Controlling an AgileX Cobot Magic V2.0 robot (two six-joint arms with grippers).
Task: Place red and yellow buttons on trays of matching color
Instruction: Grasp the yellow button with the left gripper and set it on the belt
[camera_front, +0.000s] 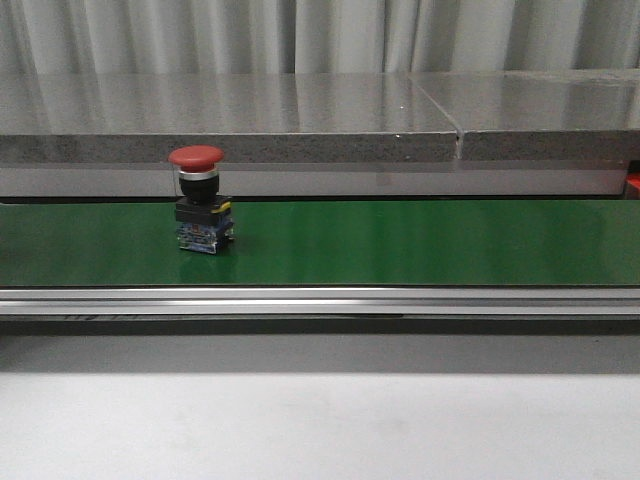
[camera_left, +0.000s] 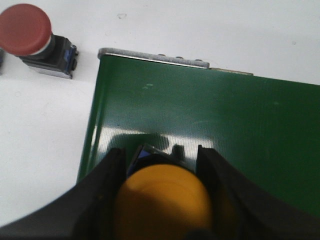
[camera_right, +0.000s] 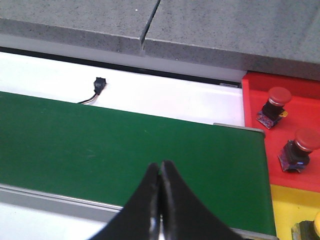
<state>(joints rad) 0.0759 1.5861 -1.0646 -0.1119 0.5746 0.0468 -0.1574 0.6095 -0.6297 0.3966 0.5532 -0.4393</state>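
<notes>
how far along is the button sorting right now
Done: two red buttons sit on the red tray. In hand: the left tool grips a yellow button above the green belt. Left: a red button stands on the belt; another lies off its end. The right tool is shut, empty.

A long green conveyor belt (camera_front: 400, 240) runs across the white table (camera_front: 320, 430), and a red button (camera_front: 200, 200) stands upright on it. Past the belt's end, beyond the closed right jaws, sit a red tray (camera_right: 300, 107) and a yellow tray (camera_right: 290, 205).
</notes>
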